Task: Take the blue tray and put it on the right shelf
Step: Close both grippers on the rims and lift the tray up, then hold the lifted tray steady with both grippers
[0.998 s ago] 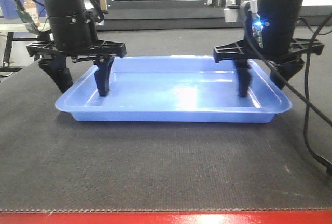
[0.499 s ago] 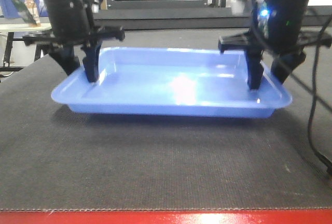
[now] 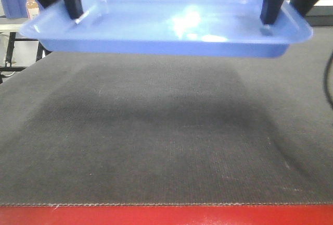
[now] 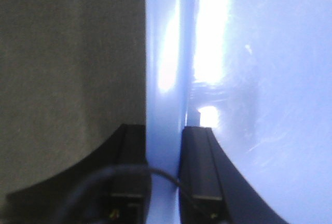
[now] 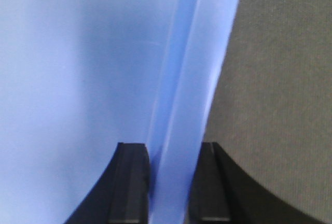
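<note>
The blue tray point(image 3: 166, 27) hangs level in the air above the dark mat, high in the front view. My left gripper point(image 3: 60, 3) is shut on its left rim, one finger inside the tray and one outside. My right gripper point(image 3: 286, 12) is shut on its right rim in the same way. In the left wrist view the left gripper point(image 4: 165, 130) clamps the rim of the tray point(image 4: 249, 79). In the right wrist view the right gripper point(image 5: 174, 149) clamps the rim of the tray point(image 5: 78, 79). The right shelf is out of view.
The dark mat point(image 3: 166, 147) covers the table, with a red front edge point(image 3: 166, 215). A darker blue bin point(image 3: 13, 1) stands on a bench at the far left behind the table. The tray casts a wide shadow on the mat.
Both grippers have lifted the tray off the mat, from resting on it to well above it. The tray has risen towards the top of the front view.
</note>
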